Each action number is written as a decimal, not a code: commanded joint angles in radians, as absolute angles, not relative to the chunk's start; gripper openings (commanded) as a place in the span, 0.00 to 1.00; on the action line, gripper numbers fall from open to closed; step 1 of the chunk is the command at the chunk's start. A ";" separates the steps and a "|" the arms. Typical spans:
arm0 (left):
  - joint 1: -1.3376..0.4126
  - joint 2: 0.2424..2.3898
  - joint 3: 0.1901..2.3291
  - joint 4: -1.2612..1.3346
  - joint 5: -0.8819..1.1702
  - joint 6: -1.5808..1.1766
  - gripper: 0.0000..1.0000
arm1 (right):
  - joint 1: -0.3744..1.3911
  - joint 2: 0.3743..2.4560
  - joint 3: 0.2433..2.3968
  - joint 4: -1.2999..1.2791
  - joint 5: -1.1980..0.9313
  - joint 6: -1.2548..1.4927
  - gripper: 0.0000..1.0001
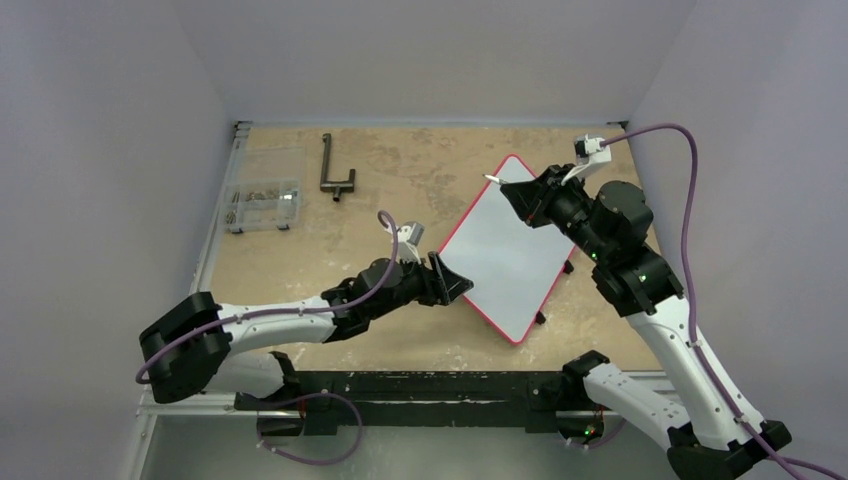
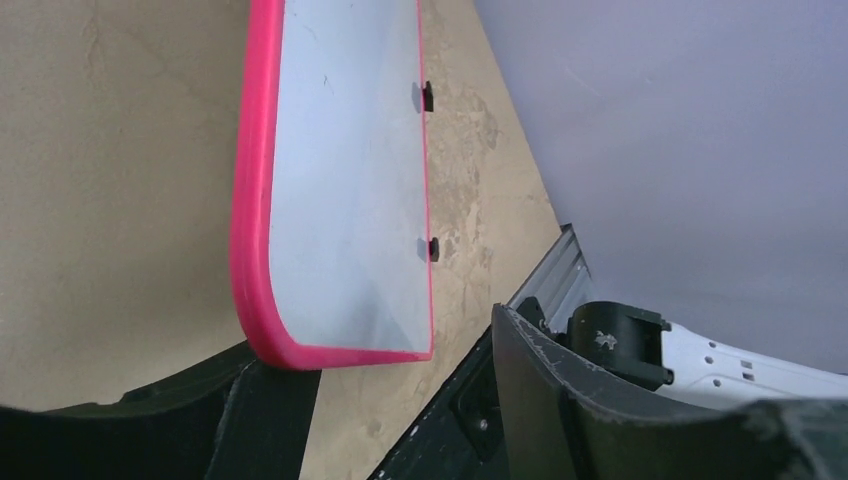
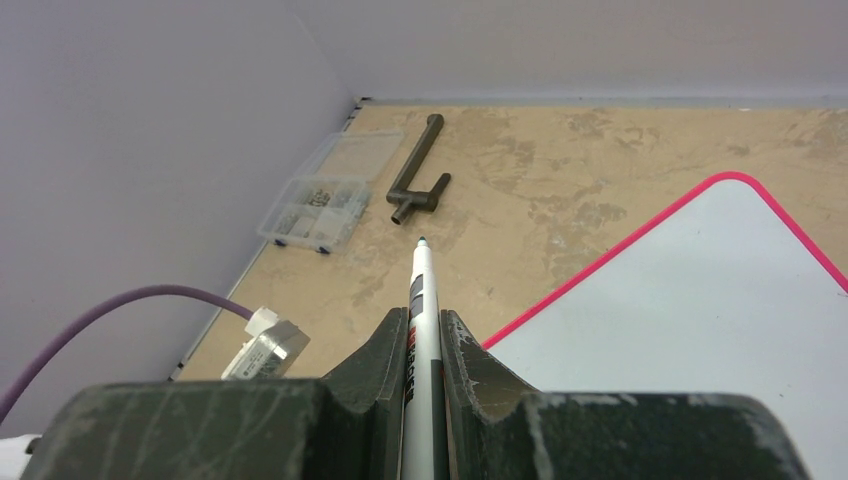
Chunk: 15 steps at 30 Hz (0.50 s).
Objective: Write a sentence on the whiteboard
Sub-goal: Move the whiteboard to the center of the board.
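- whiteboard [image 1: 510,250] lies skewed on the table [image 1: 400,335], one corner toward the arm bases; face is blank, no writing visible
- left gripper [image 1: 447,282] at the whiteboard's left corner, jaws spread with the red rim between them; in the wrist view one finger [image 2: 560,400] stands clear of the board edge, so it is not clamped
- right gripper [image 1: 522,197] over the whiteboard's far corner, clenched on a marker [image 3: 418,300]; the green tip points past the whiteboard's rim, over bare table
- task looks barely begun: board not braced, pen not on the surface
- risk: the jaws close unevenly on the corner, so the board pivots or skids on its small black feet [image 2: 428,97]
- risk: writing starts before the board is pinned, so pen pressure drags it and the letters smear
- risk: the tip comes down where it is now and marks the table, not the whiteboard
- risk: the skewed board makes the lines run crooked or off the rim
- risk: the marker twists in the clenched fingers under side load
- parts box [image 1: 262,203] and metal tool [image 1: 336,172] sit well left of the whiteboard, out of the way
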State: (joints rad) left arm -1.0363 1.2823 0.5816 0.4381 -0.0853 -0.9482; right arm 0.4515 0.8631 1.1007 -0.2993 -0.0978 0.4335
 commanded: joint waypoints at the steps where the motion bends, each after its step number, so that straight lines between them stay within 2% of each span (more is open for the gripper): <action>1: -1.056 1.355 0.554 0.739 -0.113 -0.977 0.57 | 0.452 0.848 1.129 -0.277 -0.093 0.430 0.00; 6: -1.056 1.497 0.560 0.913 -0.043 -1.001 0.38 | 0.452 0.845 1.133 -0.289 -0.091 0.425 0.00; 11: -1.054 1.485 0.574 0.858 -0.046 -0.937 0.00 | 0.452 0.841 1.140 -0.304 -0.081 0.417 0.00; 15: -1.048 1.423 0.588 0.727 -0.051 -0.813 0.00 | 0.451 0.842 1.136 -0.305 -0.083 0.417 0.00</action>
State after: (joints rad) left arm -1.0500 1.5032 0.5625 0.7444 -0.0521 -0.9668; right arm 0.4515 0.8608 1.1007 -0.3180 -0.0956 0.4290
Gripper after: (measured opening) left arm 0.049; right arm 0.114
